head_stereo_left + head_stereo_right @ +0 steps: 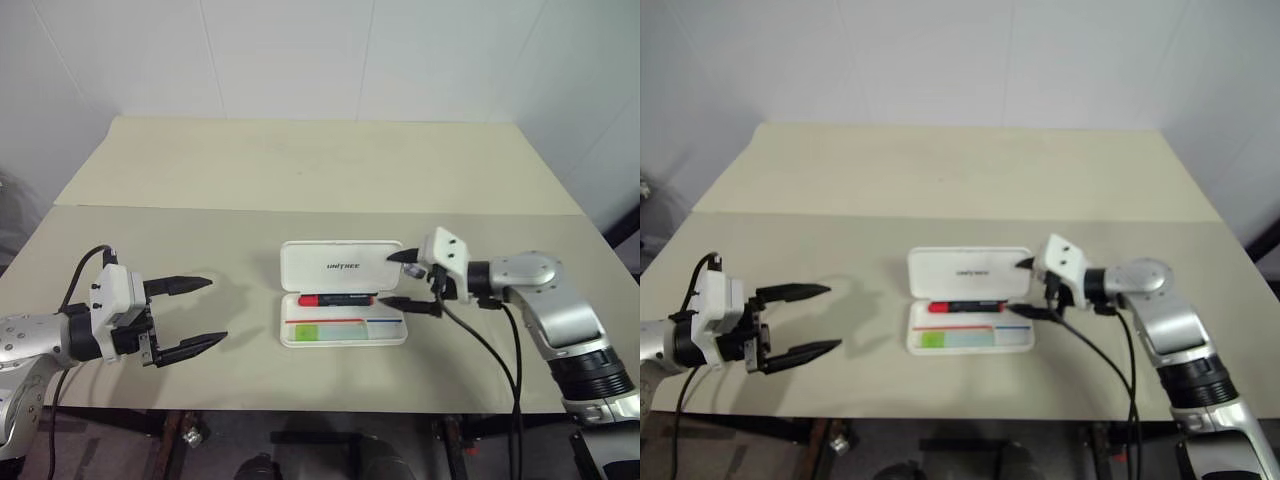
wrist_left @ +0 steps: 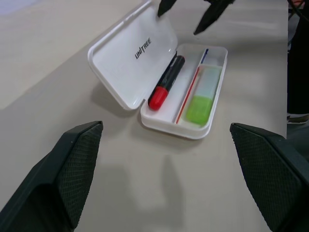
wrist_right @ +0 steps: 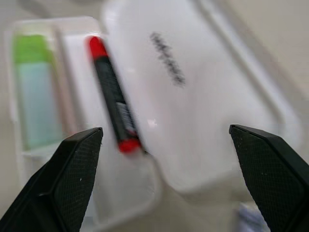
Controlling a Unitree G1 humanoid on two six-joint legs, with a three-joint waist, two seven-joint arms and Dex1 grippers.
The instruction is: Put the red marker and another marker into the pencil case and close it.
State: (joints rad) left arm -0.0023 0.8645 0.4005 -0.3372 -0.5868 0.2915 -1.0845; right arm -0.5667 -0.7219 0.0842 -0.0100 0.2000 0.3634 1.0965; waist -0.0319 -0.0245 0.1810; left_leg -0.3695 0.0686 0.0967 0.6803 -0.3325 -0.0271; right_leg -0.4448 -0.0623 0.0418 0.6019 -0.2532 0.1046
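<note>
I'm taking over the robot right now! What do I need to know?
Left pincer: open, holding nothing, off to the left of the pencil case.
Right pincer: open, holding nothing, at the case's right end by the lid.
Red marker: lying in the tray's far compartment.
Green marker: lying in the near compartment.
Done: both markers are in.
Left: the lid stands open, so swing it shut.

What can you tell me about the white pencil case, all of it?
The pencil case is a white, rounded box that looks like hard plastic. It lies open on the table, its hinged lid tipped back with dark UNITREE lettering on the inside. A thin red and blue line runs along the tray. The red marker lies beside the hinge, the pale green marker in the outer section. No gripper touches it.
</note>
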